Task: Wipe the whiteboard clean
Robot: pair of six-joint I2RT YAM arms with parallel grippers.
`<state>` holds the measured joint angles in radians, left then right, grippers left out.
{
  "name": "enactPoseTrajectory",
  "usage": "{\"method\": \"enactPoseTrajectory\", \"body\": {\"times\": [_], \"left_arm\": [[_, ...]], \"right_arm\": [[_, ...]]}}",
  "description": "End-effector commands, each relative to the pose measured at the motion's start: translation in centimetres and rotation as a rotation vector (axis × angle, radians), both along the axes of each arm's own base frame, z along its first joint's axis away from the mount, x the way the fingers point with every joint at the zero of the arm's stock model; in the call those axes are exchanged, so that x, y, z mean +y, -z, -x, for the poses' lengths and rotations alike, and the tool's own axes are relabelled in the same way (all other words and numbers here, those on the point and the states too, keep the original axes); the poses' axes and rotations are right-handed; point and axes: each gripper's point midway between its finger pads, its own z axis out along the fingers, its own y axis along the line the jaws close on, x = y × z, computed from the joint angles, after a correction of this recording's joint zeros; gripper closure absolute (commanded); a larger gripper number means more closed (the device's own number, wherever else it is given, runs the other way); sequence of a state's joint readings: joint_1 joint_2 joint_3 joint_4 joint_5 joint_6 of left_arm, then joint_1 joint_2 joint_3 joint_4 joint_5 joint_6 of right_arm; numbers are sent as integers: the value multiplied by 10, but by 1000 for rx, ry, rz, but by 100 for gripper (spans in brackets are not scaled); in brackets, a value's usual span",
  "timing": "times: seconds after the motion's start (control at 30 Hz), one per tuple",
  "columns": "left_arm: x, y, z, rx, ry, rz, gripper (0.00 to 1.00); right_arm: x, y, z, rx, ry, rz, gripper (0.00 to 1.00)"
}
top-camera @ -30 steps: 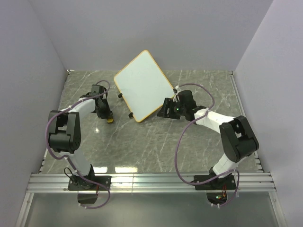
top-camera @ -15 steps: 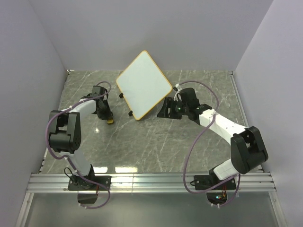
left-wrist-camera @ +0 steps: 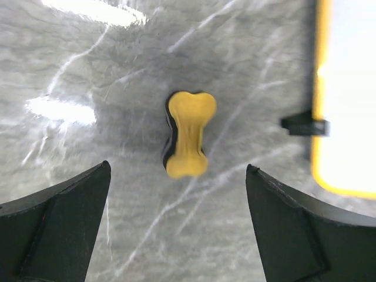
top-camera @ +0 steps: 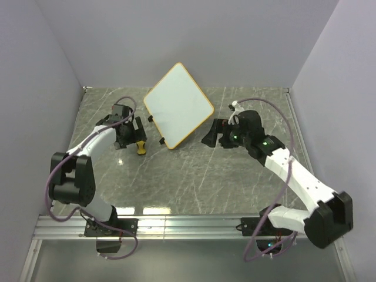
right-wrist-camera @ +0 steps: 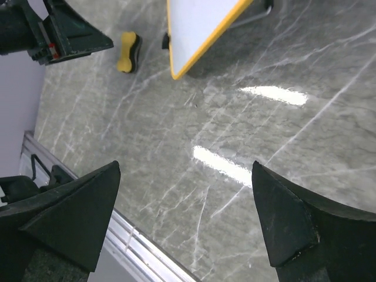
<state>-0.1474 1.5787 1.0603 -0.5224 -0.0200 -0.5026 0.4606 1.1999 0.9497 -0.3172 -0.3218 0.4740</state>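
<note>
The whiteboard (top-camera: 178, 106) stands tilted on small black clip feet at the back middle of the table. Its white face is blank inside an orange-yellow frame. It also shows in the left wrist view as the whiteboard (left-wrist-camera: 352, 88) and in the right wrist view as the whiteboard (right-wrist-camera: 200, 29). A small yellow-and-black eraser (top-camera: 140, 147) lies loose on the table left of the board's lower corner. My left gripper (top-camera: 138, 134) hovers open just above the eraser (left-wrist-camera: 186, 134), the jaws (left-wrist-camera: 177, 166) wide apart and empty. My right gripper (top-camera: 211, 134) stands open and empty to the right of the board, apart from it.
The grey marble table (top-camera: 194, 176) is boxed in by pale walls on the left, back and right. An aluminium rail (top-camera: 188, 223) runs along the near edge and shows in the right wrist view as the rail (right-wrist-camera: 153, 258). Purple cables loop off both arms.
My left gripper opened and rose above the eraser, which still lies on the table. My right gripper opened wider and drew back to the right, away from the whiteboard.
</note>
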Motion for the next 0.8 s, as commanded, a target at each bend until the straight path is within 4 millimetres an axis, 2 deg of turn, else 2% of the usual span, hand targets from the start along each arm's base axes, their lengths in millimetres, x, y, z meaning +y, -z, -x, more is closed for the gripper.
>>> {"method": "enactPoseTrajectory", "body": {"times": [0.0,0.13,0.17,0.23,0.3,0.33,0.37,0.4,0.43,0.47,0.53,0.63,0.77], "left_arm": [[-2,-56,-6,-121,-13,14,1],[-22,-105,-5,-234,35,47,1],[-25,-119,-2,-273,41,51,0],[-32,-141,5,-332,46,68,1],[-36,-152,12,-374,49,92,1],[-36,-168,18,-430,53,106,1],[-36,-168,24,-445,54,110,0],[-37,-173,29,-472,55,115,0],[-32,-191,35,-544,41,123,1],[-29,-184,40,-544,34,114,1],[-21,-190,49,-586,21,103,1],[-15,-180,60,-572,14,82,1],[-13,-178,64,-581,4,91,0]], "right_arm": [[-17,-35,9,-86,46,22,0],[-25,-86,19,-168,99,-60,0],[-25,-95,19,-195,105,-87,0],[-28,-101,25,-204,127,-127,0],[-33,-88,30,-180,150,-118,0],[-35,-83,32,-174,156,-113,0],[-38,-70,35,-152,165,-96,0],[-40,-66,37,-144,176,-104,0],[-43,-70,41,-164,188,-122,0],[-44,-63,42,-161,196,-129,0],[-46,-69,47,-186,204,-168,0],[-45,-76,51,-212,199,-201,0],[-46,-81,50,-217,198,-193,0]]}}
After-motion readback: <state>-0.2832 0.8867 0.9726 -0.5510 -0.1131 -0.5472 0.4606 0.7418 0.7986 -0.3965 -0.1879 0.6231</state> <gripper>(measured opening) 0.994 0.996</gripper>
